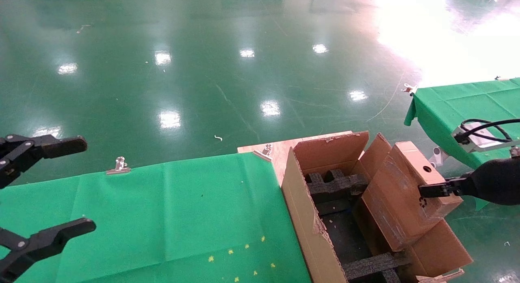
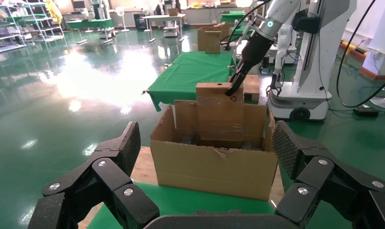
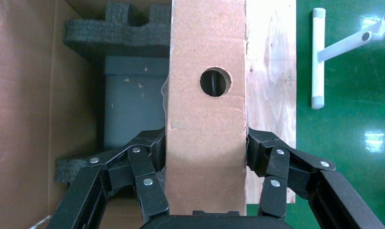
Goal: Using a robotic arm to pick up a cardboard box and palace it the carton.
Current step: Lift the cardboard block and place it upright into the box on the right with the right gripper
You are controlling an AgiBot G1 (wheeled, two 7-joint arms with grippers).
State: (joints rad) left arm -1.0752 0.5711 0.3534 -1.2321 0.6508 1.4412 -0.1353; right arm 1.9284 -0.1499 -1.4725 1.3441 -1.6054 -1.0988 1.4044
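Observation:
My right gripper (image 1: 426, 190) is shut on the small cardboard box (image 1: 406, 193), a flat brown box with a round hole. It holds the box tilted, its lower end inside the large carton (image 1: 300, 218) with black foam inserts (image 1: 337, 185). In the right wrist view the fingers (image 3: 150, 157) clamp both sides of the box (image 3: 207, 119) above the foam (image 3: 119, 33). In the left wrist view the white robotic arm (image 2: 276, 19) holds the box (image 2: 220, 114) upright in the carton (image 2: 212, 167). My left gripper (image 1: 44, 185) is open and empty at the left, over the green table.
The carton stands on a wooden board (image 1: 280, 153) at the right end of the green-clothed table (image 1: 162, 218). A second green table (image 1: 459, 108) stands farther right. Metal clips (image 1: 118, 166) hold the cloth. The glossy green floor lies beyond.

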